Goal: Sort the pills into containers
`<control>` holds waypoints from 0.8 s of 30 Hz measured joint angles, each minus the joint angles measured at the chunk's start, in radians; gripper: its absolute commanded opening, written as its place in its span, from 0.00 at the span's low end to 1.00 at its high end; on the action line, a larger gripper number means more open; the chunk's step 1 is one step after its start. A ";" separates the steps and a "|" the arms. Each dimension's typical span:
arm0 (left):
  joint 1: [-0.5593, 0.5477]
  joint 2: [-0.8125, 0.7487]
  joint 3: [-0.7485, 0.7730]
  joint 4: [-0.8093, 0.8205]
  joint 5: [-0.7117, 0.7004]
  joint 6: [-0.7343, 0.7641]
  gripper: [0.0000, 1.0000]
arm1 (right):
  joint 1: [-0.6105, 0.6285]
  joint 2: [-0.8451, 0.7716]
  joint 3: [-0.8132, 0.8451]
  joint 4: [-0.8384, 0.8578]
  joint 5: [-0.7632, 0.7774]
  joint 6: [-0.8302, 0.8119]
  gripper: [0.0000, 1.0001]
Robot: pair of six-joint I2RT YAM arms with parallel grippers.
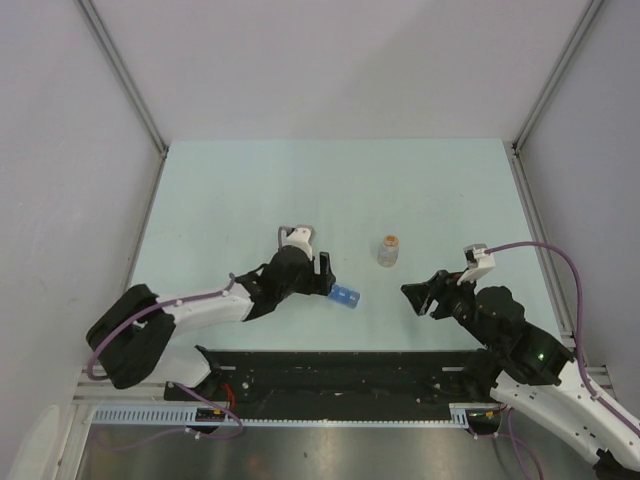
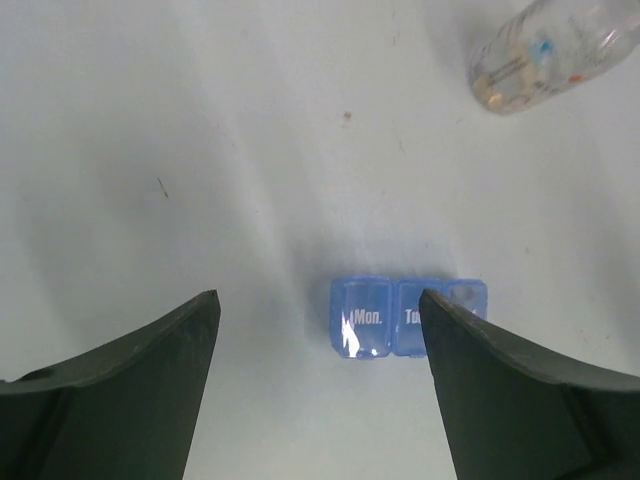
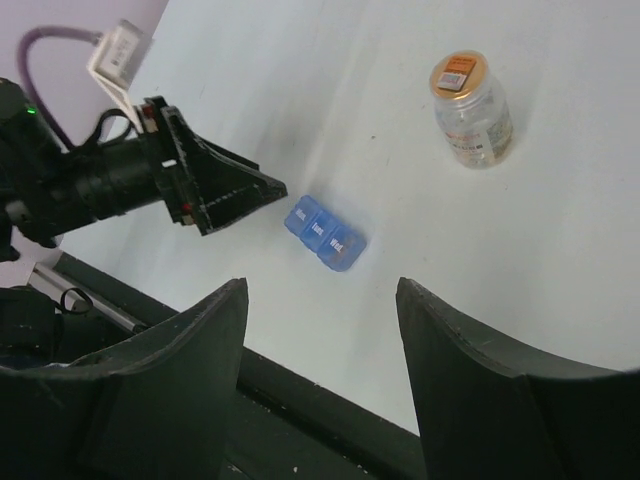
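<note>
The containers (image 1: 345, 297) are a small translucent blue strip of three joined boxes, lids marked Mon., Tues., Wed., lying flat on the pale table. My left gripper (image 1: 325, 275) hovers just left of it, open, holding nothing. In the left wrist view the containers (image 2: 365, 317) lie ahead, partly behind the right finger (image 2: 500, 390), and the gripper (image 2: 318, 297) stands wide. The pills (image 2: 520, 70) show inside a clear bottle (image 2: 550, 50). That bottle (image 1: 388, 250) stands upright with an orange cap. My right gripper (image 1: 420, 297) is open and empty, to the right of the containers (image 3: 325, 232).
The black rail (image 1: 330, 375) with the arm bases runs along the table's near edge. Grey walls and metal frame posts (image 1: 125, 75) close in the table on the left, back and right. In the right wrist view the left gripper (image 3: 240, 195) points at the blue strip.
</note>
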 measured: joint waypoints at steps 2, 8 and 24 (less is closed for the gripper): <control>0.000 -0.054 0.021 -0.056 -0.021 0.022 1.00 | 0.000 -0.002 0.002 -0.005 0.007 0.004 0.71; 0.006 -0.267 0.032 -0.176 -0.044 0.042 1.00 | 0.000 0.009 0.011 -0.010 0.009 0.010 0.79; 0.011 -0.571 0.037 -0.492 -0.040 -0.003 1.00 | 0.000 0.064 0.081 -0.023 0.019 0.027 1.00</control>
